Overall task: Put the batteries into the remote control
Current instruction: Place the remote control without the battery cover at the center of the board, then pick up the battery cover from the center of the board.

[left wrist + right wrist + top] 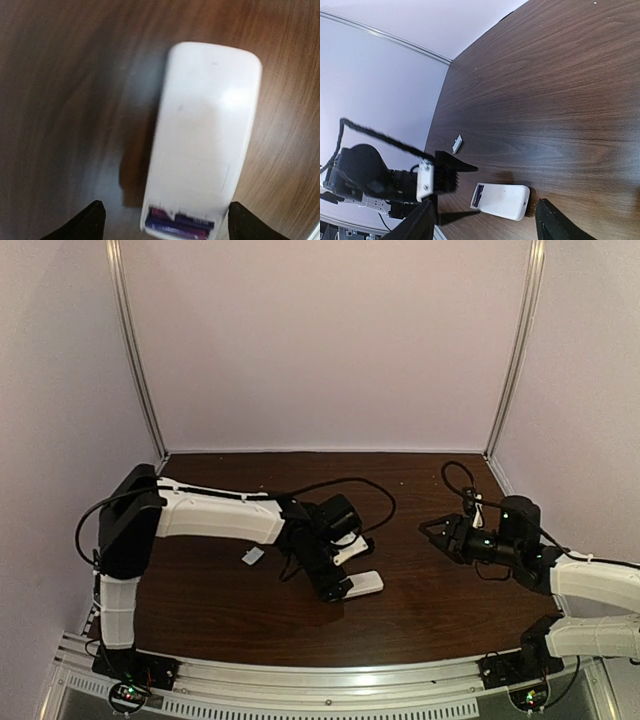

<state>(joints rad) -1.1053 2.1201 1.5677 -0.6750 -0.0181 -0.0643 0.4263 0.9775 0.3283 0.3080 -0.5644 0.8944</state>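
The remote control (pixel 205 135) lies plain white back up on the dark table, also seen in the top view (pixel 364 583) and the right wrist view (pixel 506 201). Its end compartment is uncovered, and two purple-blue batteries (pixel 180 225) lie side by side inside it, showing as a dark slot (pixel 478 195). My left gripper (pixel 166 224) hovers over that end, open, with its left black fingertip (pixel 92 220) well apart from the remote's side and the right one close beside its edge. My right gripper (pixel 437 530) hangs open and empty to the right, apart from the remote.
A small white cover piece (pixel 252 556) lies flat on the table left of the left gripper, also visible in the right wrist view (pixel 457 144). Black cables loop over the table behind both arms. Walls close in the back and sides.
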